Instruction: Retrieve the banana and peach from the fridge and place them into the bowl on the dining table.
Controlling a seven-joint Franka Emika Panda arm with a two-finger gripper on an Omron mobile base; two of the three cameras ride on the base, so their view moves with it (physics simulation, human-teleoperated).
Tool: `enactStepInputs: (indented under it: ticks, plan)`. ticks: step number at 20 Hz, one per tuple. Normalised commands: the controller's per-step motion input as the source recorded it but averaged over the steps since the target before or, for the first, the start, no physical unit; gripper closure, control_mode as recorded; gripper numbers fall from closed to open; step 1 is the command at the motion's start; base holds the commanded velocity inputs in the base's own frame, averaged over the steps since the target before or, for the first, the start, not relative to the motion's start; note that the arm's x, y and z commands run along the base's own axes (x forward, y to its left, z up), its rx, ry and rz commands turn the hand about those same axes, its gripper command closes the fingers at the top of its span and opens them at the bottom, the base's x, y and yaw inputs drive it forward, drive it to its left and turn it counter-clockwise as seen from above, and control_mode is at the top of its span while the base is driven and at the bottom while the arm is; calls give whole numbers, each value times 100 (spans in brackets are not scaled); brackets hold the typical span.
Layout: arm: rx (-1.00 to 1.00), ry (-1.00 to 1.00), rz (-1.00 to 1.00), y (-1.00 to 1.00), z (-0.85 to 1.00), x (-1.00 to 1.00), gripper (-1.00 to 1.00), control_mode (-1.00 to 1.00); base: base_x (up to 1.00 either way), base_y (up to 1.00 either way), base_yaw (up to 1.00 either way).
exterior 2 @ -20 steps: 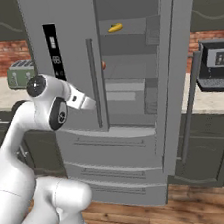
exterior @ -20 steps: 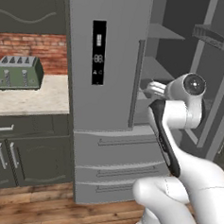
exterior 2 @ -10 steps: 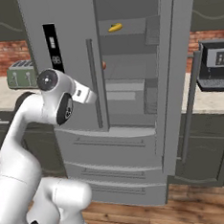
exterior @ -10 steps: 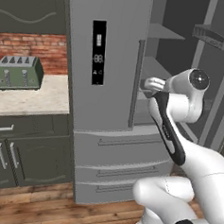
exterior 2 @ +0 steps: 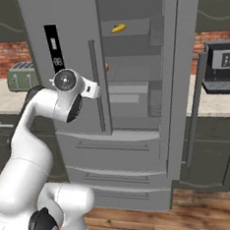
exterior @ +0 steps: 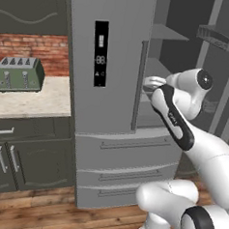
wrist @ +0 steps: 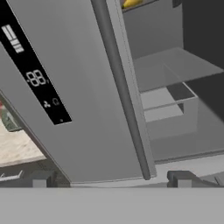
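With its fingers [wrist: 109, 177] spread wide and empty, the arm faces the open fridge [exterior 2: 77, 51], where the light, soft-skinned banana [exterior 2: 118, 28] likely wants a gentle mid-length pinch.

The peach [exterior 2: 107, 67] shows as a mere orange sliver behind the closed fridge [exterior 2: 78, 66] door's edge. The banana [wrist: 131, 3] is cut off by the hand view's top edge. The toaster [exterior 2: 21, 76] is in plain view in the left base view.
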Motion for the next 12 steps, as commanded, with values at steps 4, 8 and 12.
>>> enactStepInputs:
  ticks: [4, 8, 12]
  plan:
    - [-3, -1, 3, 28, 0, 39, -100, -100, 0, 0, 0]
    - [0, 0, -7, 4, 0, 52, -100, -100, 0, 0, 0]
    - [0, 0, -12, 0, 0, 55, -100, -100, 0, 0, 0]
